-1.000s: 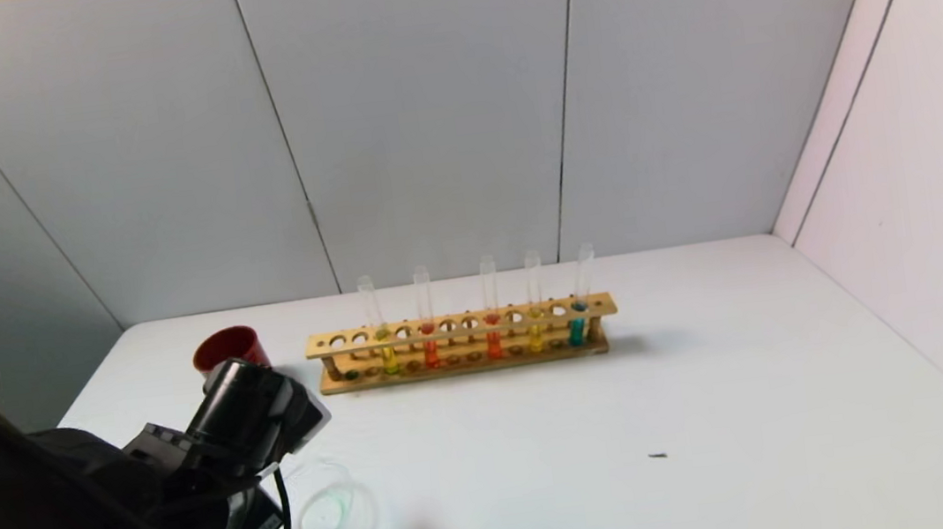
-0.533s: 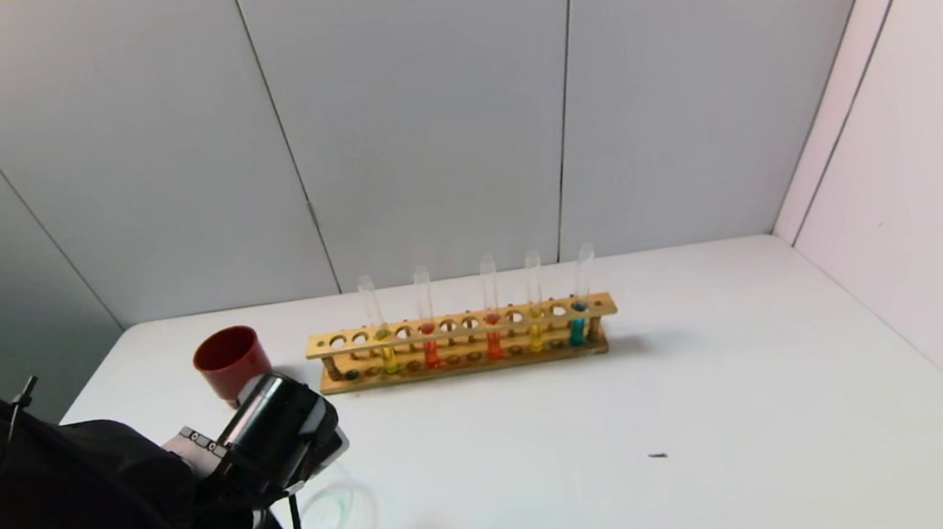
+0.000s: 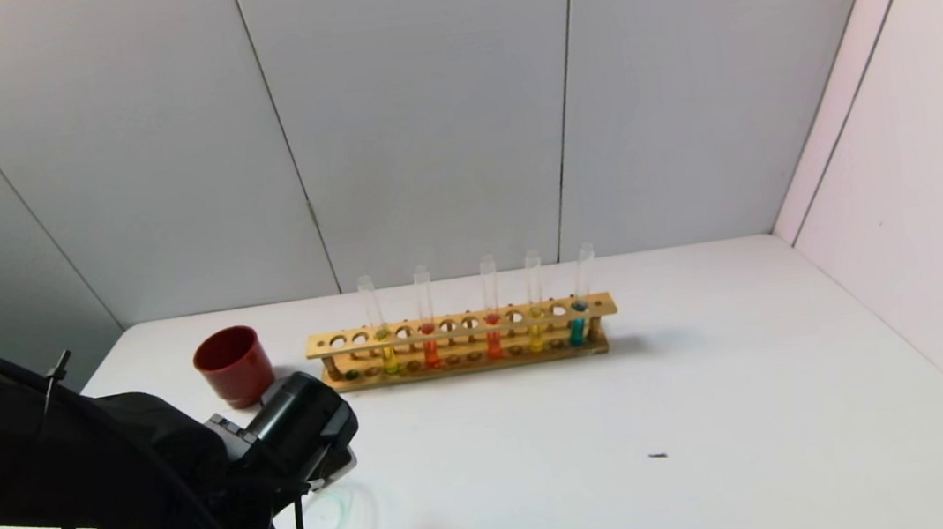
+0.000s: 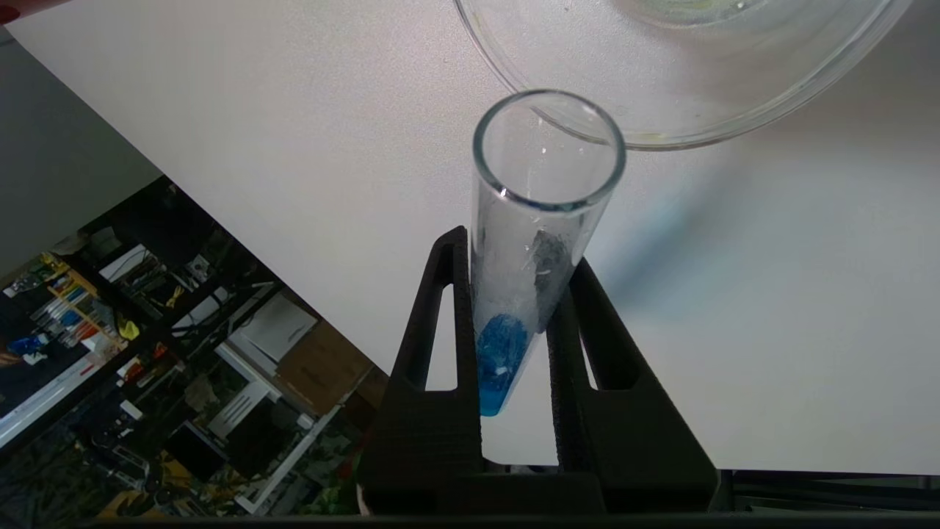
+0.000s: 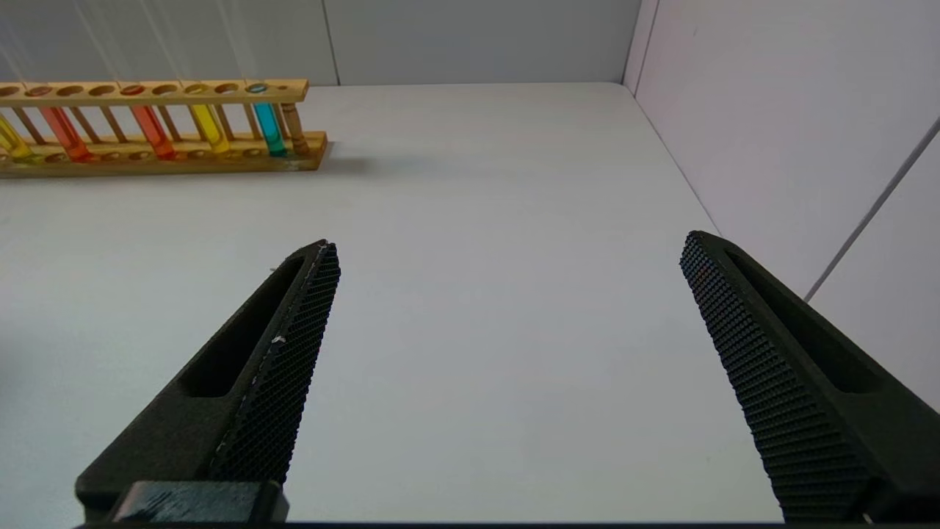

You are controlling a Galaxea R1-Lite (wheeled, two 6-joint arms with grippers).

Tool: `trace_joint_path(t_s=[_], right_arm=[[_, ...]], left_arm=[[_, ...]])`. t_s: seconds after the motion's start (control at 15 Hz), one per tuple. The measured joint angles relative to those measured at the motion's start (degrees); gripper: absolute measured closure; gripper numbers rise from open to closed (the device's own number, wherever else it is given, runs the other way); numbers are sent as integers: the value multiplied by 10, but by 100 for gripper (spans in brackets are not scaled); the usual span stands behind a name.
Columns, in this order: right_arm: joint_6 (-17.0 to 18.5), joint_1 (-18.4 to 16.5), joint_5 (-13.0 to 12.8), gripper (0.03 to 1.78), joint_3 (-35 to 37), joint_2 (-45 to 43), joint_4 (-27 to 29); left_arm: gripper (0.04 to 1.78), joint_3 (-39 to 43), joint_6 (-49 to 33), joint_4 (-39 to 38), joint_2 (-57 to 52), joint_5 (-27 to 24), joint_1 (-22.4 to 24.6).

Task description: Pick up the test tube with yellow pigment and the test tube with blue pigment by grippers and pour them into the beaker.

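Now my left gripper (image 4: 514, 323) clamps the blue test tube (image 4: 525, 242), its mouth beside the beaker (image 4: 683, 110) rim. Next I should tip it further over the rim; my right gripper (image 5: 507, 367) idles, spread wide.

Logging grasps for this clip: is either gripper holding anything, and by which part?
The left gripper clamps the test tube with blue pigment around its upper half, near the open end, mouth by the beaker. The right gripper is open, holding nothing.

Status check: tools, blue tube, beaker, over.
Left tool shut on blue tube, mouth at beaker rim, blue liquid in the tube's bottom. Right tool open, idle. Nothing in the way.
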Motion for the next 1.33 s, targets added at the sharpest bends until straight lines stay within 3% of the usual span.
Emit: trace_joint_path(t_s=[1.33], right_arm=[[0,0,0,11,0,0,0]], left_arm=[[151,-108,1,181,72,24,9]])
